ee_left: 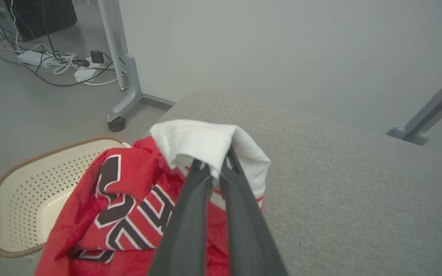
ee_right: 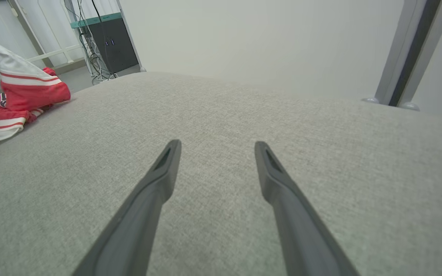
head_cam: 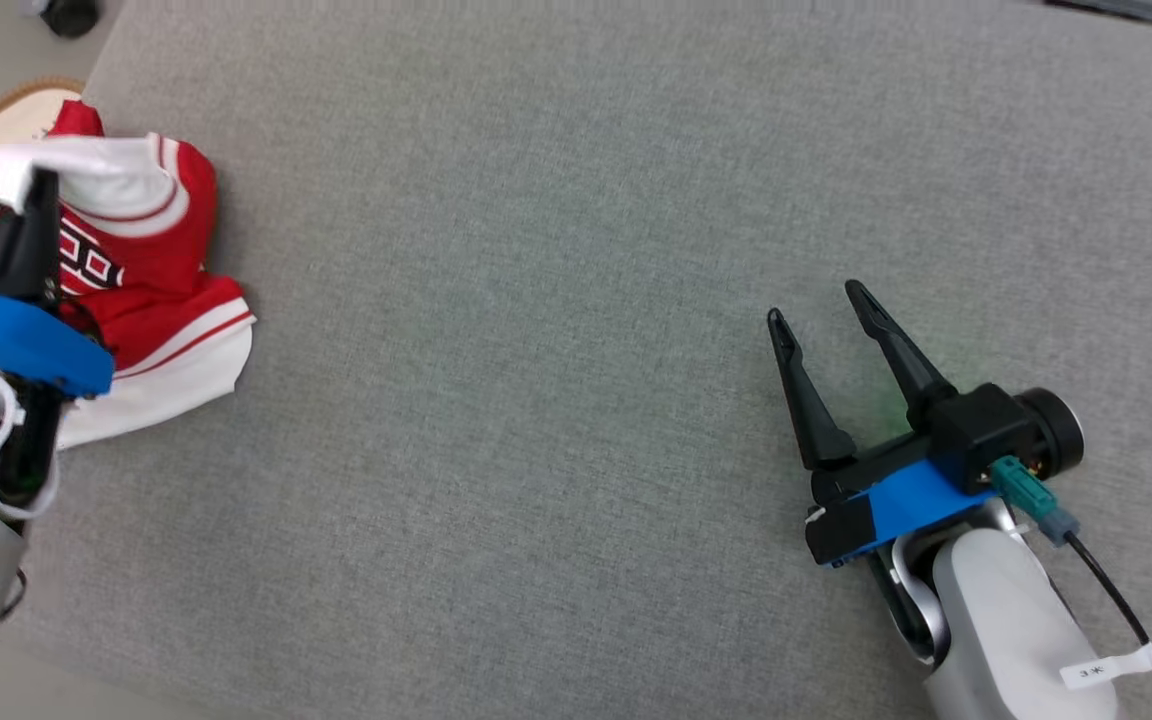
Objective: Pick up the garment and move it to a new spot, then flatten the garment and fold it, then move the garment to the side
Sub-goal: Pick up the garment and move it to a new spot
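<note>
The left tool (ee_left: 214, 163) was closed on a white fold of the red jersey (head_cam: 156, 290); the right tool (head_cam: 815, 301) stood wide open, empty, above the surface (head_cam: 536, 400).

Grey woven-fabric tabletop (head_cam: 556, 300), soft even light. Smooth grey floor (ee_left: 33, 103) beyond its edge. Plain pale wall (ee_left: 282, 46) behind. Grey metal stand leg (ee_left: 123, 76) on a black caster (ee_left: 116, 124), with a white power strip (ee_left: 33, 58) and loose cables (ee_left: 71, 73) near it. Dark cabinet (ee_right: 119, 46) with teal top, far off. Cream perforated basket (ee_left: 25, 191), rope-trimmed rim, just beside the tabletop's edge.
</note>
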### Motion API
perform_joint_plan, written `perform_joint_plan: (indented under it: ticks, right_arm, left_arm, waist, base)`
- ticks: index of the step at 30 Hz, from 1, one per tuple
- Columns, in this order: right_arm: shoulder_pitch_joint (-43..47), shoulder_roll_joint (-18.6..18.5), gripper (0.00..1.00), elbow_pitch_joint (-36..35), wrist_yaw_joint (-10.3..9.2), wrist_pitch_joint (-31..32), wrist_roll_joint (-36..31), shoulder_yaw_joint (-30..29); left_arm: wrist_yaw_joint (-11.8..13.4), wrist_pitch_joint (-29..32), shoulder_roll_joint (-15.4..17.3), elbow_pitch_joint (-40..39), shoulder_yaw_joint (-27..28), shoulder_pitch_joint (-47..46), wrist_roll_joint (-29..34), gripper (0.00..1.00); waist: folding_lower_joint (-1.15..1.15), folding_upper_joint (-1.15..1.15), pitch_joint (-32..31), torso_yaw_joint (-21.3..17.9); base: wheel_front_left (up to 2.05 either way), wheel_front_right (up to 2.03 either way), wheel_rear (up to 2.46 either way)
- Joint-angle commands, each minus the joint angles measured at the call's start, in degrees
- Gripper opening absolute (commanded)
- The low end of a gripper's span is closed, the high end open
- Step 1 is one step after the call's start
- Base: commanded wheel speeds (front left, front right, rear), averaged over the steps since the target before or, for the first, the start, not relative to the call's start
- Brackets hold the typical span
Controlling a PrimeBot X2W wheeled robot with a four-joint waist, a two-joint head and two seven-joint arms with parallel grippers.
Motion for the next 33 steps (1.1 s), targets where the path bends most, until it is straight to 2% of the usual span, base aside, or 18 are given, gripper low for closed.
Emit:
perform_joint_plan:
  ticks: [1, 8, 15, 22, 26, 33]
  right_arm:
    - [1.2, -0.4, 1.0, 0.0, -0.02, 0.0, 1.2, -0.2]
    - [3.7, -0.4, 1.0, -0.3, -0.02, 0.0, 4.5, -0.3]
    - [6.7, -0.3, 1.0, -0.6, -0.02, 0.0, 7.9, 0.1]
    - [8.4, -0.3, 1.0, -1.6, -0.02, 0.0, 10.1, 1.1]
    - [9.0, -0.3, 1.0, -2.2, -0.01, 0.0, 10.8, 1.4]
    - [9.5, -0.3, 1.0, -2.9, -0.01, 0.0, 12.0, 1.8]
  left_arm:
    - [0.1, -0.5, 1.5, -2.6, 0.1, -2.0, 1.7, 0.0]
    - [0.1, -0.5, 2.7, -15.4, 4.9, -3.1, 8.7, 0.0]
    - [0.1, -0.5, 0.4, -26.9, 2.1, -2.3, 13.7, 0.0]
    - [0.1, -0.5, -6.7, -31.6, -2.6, -0.1, 14.5, 0.0]
    - [0.1, -0.5, -11.0, -30.5, -8.7, -0.3, 15.1, 0.0]
    - [0.1, -0.5, -18.3, -26.7, -15.4, -4.3, 15.4, 0.0]
  waist:
    - [0.0, 0.0, -2.0, -1.3]
    - [0.0, 0.0, -6.3, -4.9]
    - [0.0, 0.0, -10.3, -12.9]
    - [0.0, 0.0, -11.6, -23.0]
    - [0.0, 0.0, -11.2, -28.1]
    - [0.0, 0.0, -8.8, -33.3]
  base:
    - [0.0, 0.0, 0.0]
    - [0.0, 0.0, 0.0]
    - [0.0, 0.0, 0.0]
    - [0.0, 0.0, 0.0]
    - [0.0, 0.0, 0.0]
    - [0.0, 0.0, 0.0]
